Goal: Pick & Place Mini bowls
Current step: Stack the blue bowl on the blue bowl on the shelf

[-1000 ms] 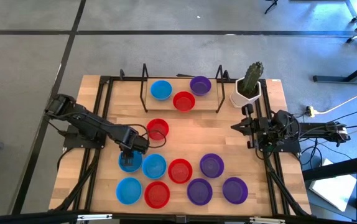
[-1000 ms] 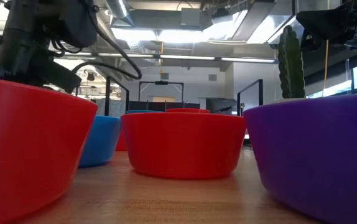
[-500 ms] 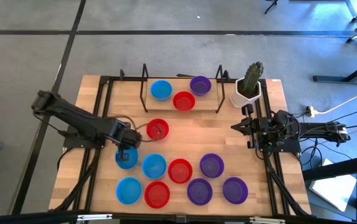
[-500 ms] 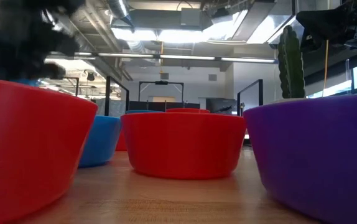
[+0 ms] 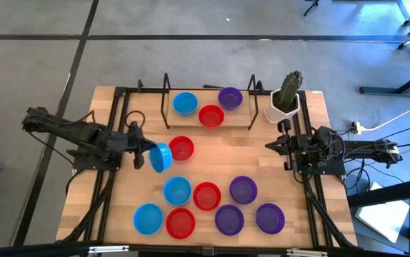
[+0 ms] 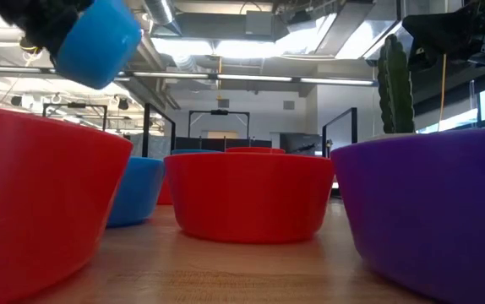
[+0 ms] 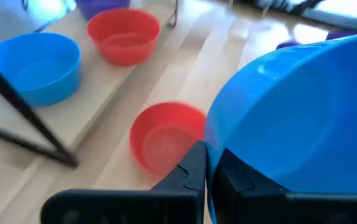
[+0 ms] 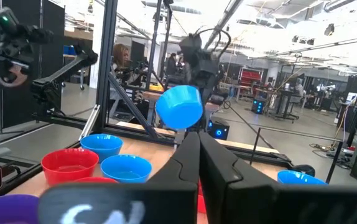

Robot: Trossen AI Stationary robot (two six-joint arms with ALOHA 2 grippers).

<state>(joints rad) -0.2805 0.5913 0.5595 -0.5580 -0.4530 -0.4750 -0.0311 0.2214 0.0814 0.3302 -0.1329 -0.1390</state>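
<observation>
Left claw (image 5: 148, 152) clenched on rim of blue bowl (image 5: 161, 157), bowl lifted clear of tabletop, tipped on edge, near left edge. Wooden tray (image 5: 244, 118) at far edge holds three bowls; it lies ahead and right of the held bowl. Right claw (image 5: 285, 146) clenched empty, waits at right edge.

Bright, even light fills the room, and it comes from long lamps on the ceiling (image 6: 226, 46) that glow white. The wooden table (image 5: 212, 153) has only soft, faint shadows. A shiny white patch sits on the wood in the left wrist view. There the lifted blue bowl (image 7: 303, 118) and the red bowl (image 7: 163, 140) look fuzzy. Close bowls in the low view look very big and soft
</observation>
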